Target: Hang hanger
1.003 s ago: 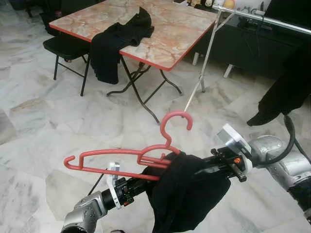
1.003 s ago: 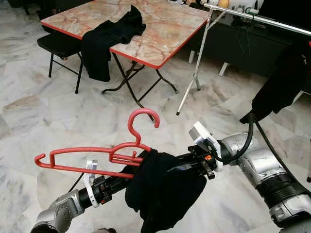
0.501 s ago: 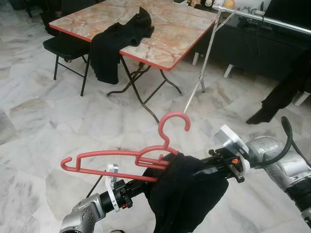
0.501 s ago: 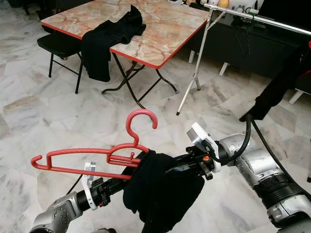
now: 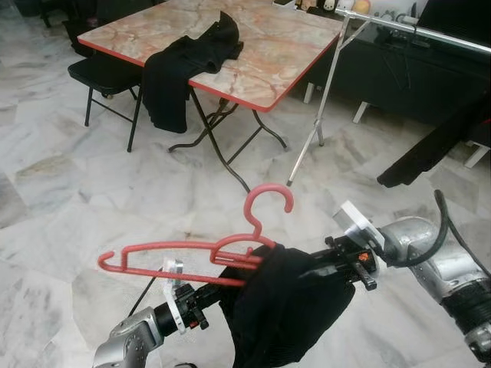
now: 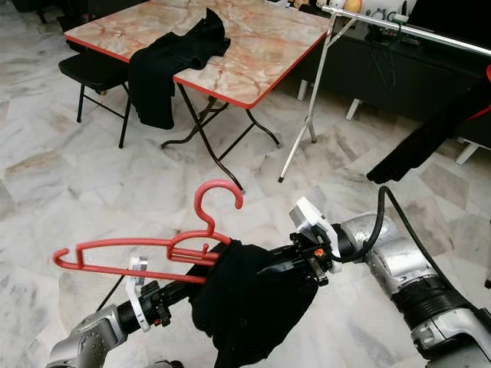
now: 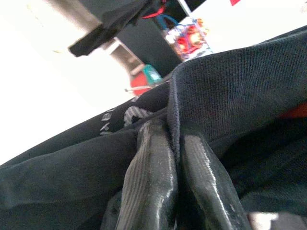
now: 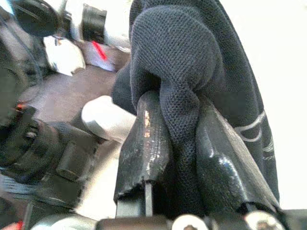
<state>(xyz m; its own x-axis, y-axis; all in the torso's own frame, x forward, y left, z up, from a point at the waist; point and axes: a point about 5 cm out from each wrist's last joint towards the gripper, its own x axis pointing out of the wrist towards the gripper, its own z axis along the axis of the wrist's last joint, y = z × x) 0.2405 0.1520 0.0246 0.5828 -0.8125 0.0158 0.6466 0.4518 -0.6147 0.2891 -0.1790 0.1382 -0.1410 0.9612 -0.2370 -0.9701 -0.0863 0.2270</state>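
A red plastic hanger (image 5: pixel 173 246) floats low over the floor with its hook (image 5: pixel 270 192) pointing up. A black garment (image 5: pixel 288 307) is bunched over its right half and hangs below. From the lower left, my left gripper (image 5: pixel 229 286) reaches into the cloth; in the left wrist view its fingers (image 7: pixel 151 163) are pressed together on a fold of the garment. My right gripper (image 5: pixel 321 264) enters from the right and is shut on a bunched fold (image 8: pixel 180 96) of the same garment. The fingertips of both are buried in cloth in the eye views.
A silver clothes rail (image 5: pixel 414 31) on a slanted leg (image 5: pixel 318 115) stands ahead at the right, with a dark garment (image 5: pixel 433 142) swinging below it. A marble-topped folding table (image 5: pixel 284 54) carries another black garment (image 5: pixel 184 61); a black chair (image 5: pixel 103 77) is beside it. Marble floor lies between.
Both arms and the hanger have drifted slightly left and down. The dark garment under the rail at the right has swung up and sideways.
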